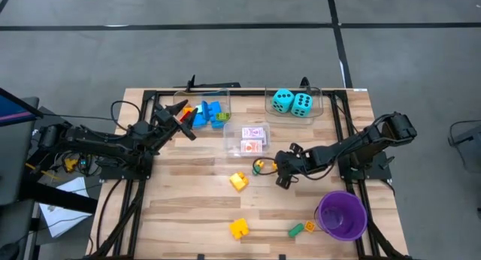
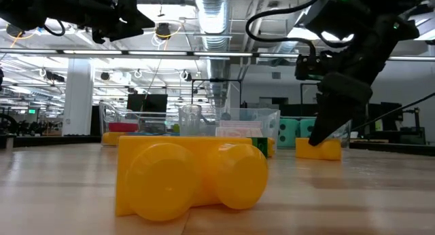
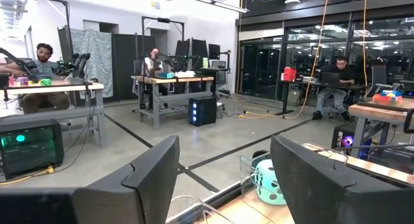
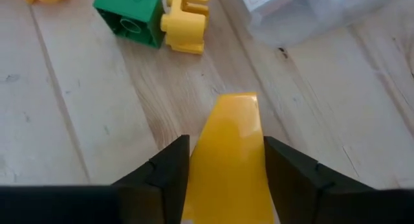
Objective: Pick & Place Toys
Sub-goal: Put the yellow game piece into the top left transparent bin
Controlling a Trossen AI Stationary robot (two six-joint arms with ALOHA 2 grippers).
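My right gripper (image 1: 282, 177) is low over the table's middle, shut on a yellow brick (image 4: 229, 153), which also shows in the low view (image 2: 319, 149). Just ahead of it lie a green brick (image 4: 129, 13) and a small yellow brick (image 4: 184, 20). Another yellow brick (image 1: 239, 181) lies to the left, and one more (image 1: 239, 228) near the front edge. My left gripper (image 1: 183, 123) is open and empty, raised above the far-left clear bin (image 1: 197, 96), which holds blue bricks (image 1: 210, 113). Two turquoise dice (image 1: 293, 102) sit in the far-right bin. My right gripper pinches the yellow brick by its two opposite sides (image 4: 199, 156) between its two fingers (image 4: 165, 169). The fingers slant down from the table's right. The brick reaches forward past the fingertips. In the low view its underside is at the table top; whether it is lifted clear, I cannot tell.
A clear bin (image 1: 229, 140) with a red-and-white and a purple-and-white card pack (image 1: 253, 138) stands just beyond my right gripper. A purple cup (image 1: 342, 213) stands at the front right, with a green brick (image 1: 295, 230) and a small orange piece (image 1: 310, 226) beside it. People sit at desks in the room behind.
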